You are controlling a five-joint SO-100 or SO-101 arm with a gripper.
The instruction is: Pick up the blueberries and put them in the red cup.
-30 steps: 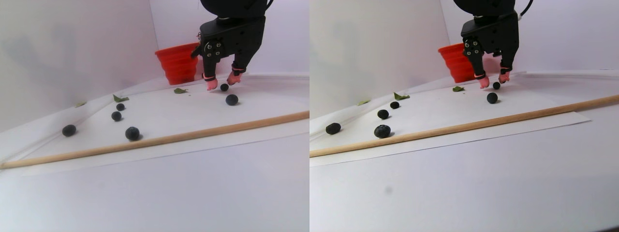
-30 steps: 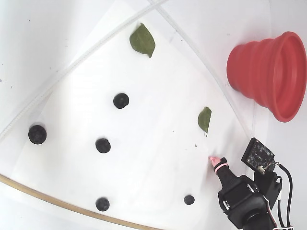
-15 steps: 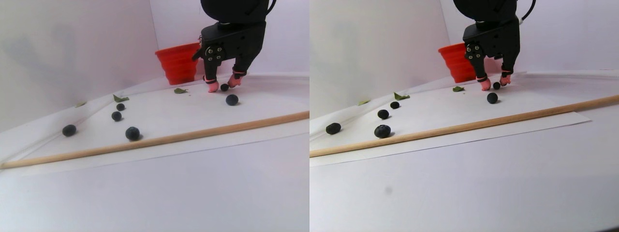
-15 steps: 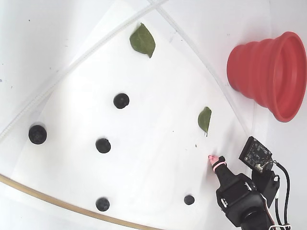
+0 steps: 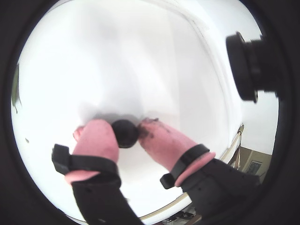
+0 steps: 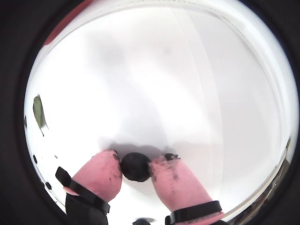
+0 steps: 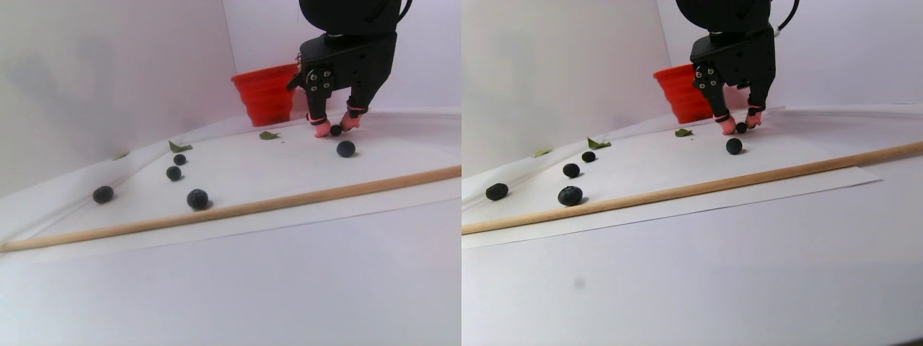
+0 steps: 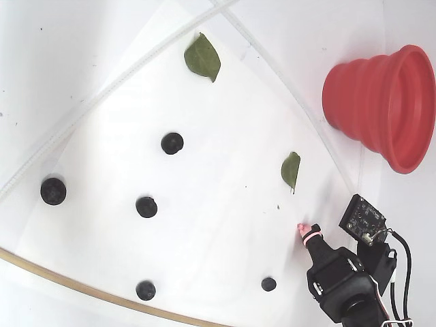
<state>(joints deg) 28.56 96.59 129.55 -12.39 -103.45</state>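
The gripper with pink padded fingertips was closed on one small round dark blueberry resting on the white paper sheet near its far edge. The berry probably crushes easily; grip its widest middle lightly.

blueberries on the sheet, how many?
6. Fixed view: one far left, two mid-sheet, one by the wooden rod, one bottom right. Sixth between the tool's fingertips, hidden there.

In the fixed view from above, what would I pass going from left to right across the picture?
Blueberry → three more blueberries → large leaf → blueberry → small leaf → gripper's pink fingertip → red cup.
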